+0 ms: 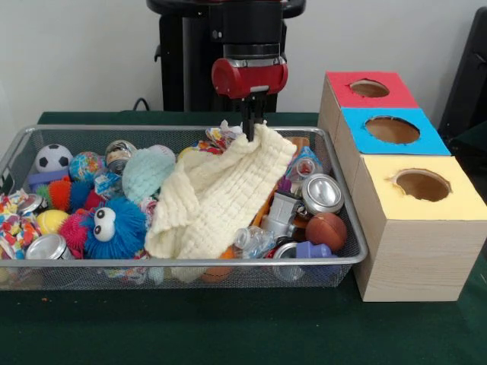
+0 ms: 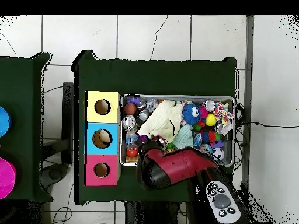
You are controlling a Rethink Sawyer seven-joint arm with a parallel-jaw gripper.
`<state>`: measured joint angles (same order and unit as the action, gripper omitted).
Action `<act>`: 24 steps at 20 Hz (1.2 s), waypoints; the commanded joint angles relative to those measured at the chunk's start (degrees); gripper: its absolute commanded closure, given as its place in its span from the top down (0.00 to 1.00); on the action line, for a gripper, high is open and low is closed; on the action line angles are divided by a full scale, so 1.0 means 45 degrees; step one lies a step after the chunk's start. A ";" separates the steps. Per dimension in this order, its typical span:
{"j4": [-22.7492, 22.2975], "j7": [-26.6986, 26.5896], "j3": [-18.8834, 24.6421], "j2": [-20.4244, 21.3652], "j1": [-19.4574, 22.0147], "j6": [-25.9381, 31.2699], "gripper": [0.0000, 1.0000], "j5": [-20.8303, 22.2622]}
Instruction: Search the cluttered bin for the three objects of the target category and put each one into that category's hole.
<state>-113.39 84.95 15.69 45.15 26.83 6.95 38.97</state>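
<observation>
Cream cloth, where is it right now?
Front view: the cream cloth lies in the middle of the wire bin, its top corner pinched by the hand, the blue puffer ball at its left.

Here we are in what looks like a robotics lab, not anybody's home. A red and black robot arm (image 1: 249,76) comes down from a black pedestal (image 1: 186,57) at the far side of a table (image 1: 228,327) draped in dark green cloth. Behind it there's a bare pale wall (image 1: 76,53), nothing hung on it. From above, the floor (image 2: 152,35) shows large light tiles, with loose cables (image 2: 266,124) trailing across them on both sides of the table. On the cloth sits a test-style setup: a wire basket (image 1: 190,266) crammed with toys and cans, just beside a wood box (image 1: 411,236) with red, blue and yellow holes.
</observation>
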 commanded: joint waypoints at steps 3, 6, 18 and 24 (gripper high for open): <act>-0.1258 0.2852 -0.0773 0.0873 -0.0561 0.0152 0.00 -0.1267; -0.1512 0.2937 -0.1041 0.1053 -0.0930 0.0151 0.00 -0.1581; -0.2056 0.3181 -0.1907 0.0210 -0.2419 -0.0305 0.00 -0.2681; -0.1713 0.3189 -0.2924 -0.0558 -0.3702 0.0510 0.00 -0.3201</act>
<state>-119.95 84.99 5.68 46.63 13.10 6.93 27.63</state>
